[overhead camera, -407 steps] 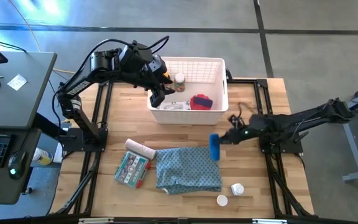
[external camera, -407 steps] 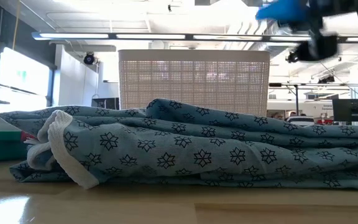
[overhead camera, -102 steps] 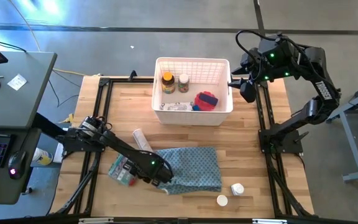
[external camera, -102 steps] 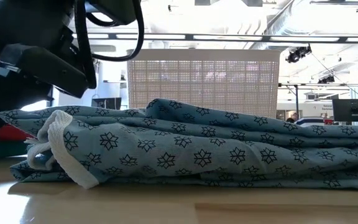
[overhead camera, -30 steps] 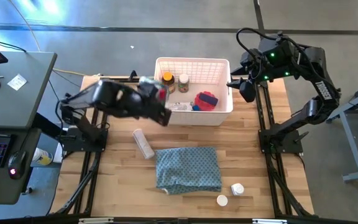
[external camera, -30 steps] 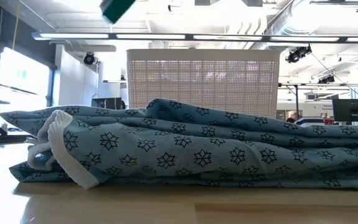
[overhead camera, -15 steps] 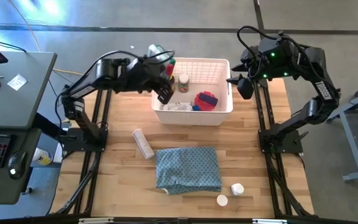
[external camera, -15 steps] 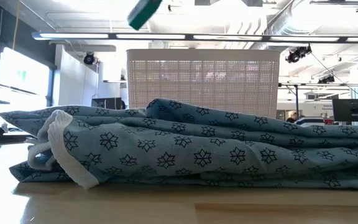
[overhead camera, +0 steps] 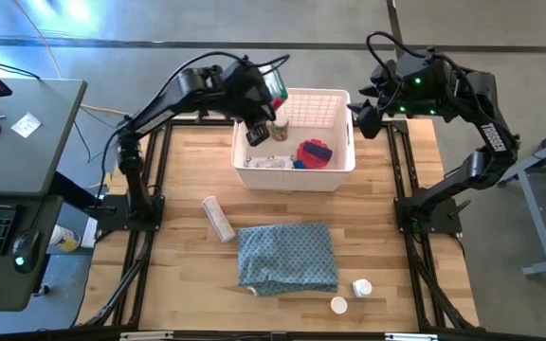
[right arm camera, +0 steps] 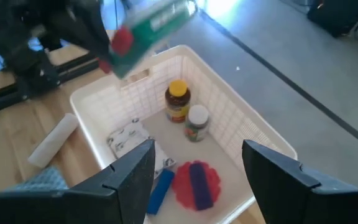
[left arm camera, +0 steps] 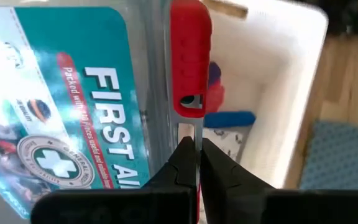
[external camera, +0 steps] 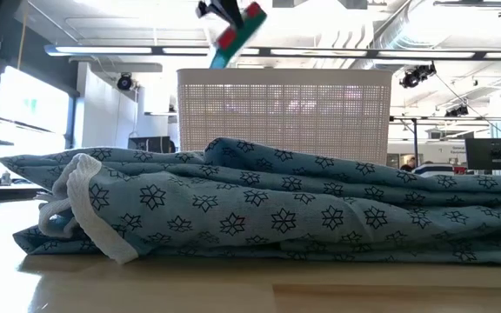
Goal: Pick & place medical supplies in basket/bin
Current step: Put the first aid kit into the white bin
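My left gripper [overhead camera: 260,112] is shut on a flat teal first-aid kit [overhead camera: 273,87] with a red clasp, high over the far left corner of the white latticed basket [overhead camera: 297,176]. The kit shows tilted in the low view [external camera: 237,33]. In the basket lie an amber yellow-capped bottle [right arm camera: 178,99], a white-capped bottle [right arm camera: 197,122], a pink-red disc [right arm camera: 194,180] with a purple tube on it, a blue tube [right arm camera: 160,186] and a printed packet [right arm camera: 126,138]. My right gripper [overhead camera: 366,121] is open and empty beside the basket's right wall. My left gripper pinches the kit's thin clear edge [left arm camera: 195,132] just below the red clasp [left arm camera: 190,62] between its two fingers. The kit is lifted clear above the basket and sits tilted in the hold, its printed teal label [left arm camera: 73,112] facing the wrist camera.
A white bandage roll [overhead camera: 219,219] lies on the table's left half. A folded blue-grey patterned cloth [overhead camera: 287,256] lies near the front and fills the low view [external camera: 268,209]. Two white pill bottles [overhead camera: 361,287] [overhead camera: 338,304] lie at the front right.
My left gripper has carried the first-aid kit from left of the basket toward the table's far edge and then right, and now has it over the basket's far left corner. The kit has stayed lifted clear.
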Available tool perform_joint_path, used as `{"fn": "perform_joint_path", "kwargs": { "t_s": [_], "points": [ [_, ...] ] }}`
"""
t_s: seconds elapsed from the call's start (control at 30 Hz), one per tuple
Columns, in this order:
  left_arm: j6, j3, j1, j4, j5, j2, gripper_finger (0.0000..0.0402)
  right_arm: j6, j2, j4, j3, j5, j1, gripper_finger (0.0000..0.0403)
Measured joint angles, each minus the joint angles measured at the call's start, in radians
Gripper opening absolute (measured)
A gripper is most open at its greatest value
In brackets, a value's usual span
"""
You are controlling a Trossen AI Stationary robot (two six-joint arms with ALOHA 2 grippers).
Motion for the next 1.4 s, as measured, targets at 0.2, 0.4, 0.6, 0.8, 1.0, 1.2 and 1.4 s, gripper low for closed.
{"fn": "perform_joint_path", "kwargs": {
  "t_s": [0.2,0.4,0.6,0.8,1.0,1.2,1.4],
  "points": [
    [0.154,0.000,0.046,-0.006,0.073,0.091,0.0035,0.015,0.001,0.040,0.000,0.026,0.000,0.0232],
    [0.217,0.000,0.077,-0.025,0.214,0.184,0.0035,0.052,0.008,0.037,0.000,0.087,-0.001,0.0232],
    [0.323,0.000,0.089,-0.095,0.270,0.279,0.0035,0.076,0.016,0.035,0.000,0.100,0.000,0.0232],
    [0.392,0.000,0.088,-0.141,0.283,0.351,0.0042,0.089,0.022,0.034,0.000,0.098,0.000,0.0232],
    [0.421,0.000,0.088,-0.149,0.304,0.401,0.0040,0.088,0.027,0.034,0.000,0.098,0.000,0.0232],
    [0.419,0.000,0.088,-0.164,0.325,0.442,0.0043,0.080,0.028,0.034,0.000,0.103,0.000,0.0232],
    [0.418,-0.022,0.090,-0.173,0.292,0.456,0.0040,0.078,0.028,0.031,0.000,0.105,0.000,0.0232]
  ]
}}
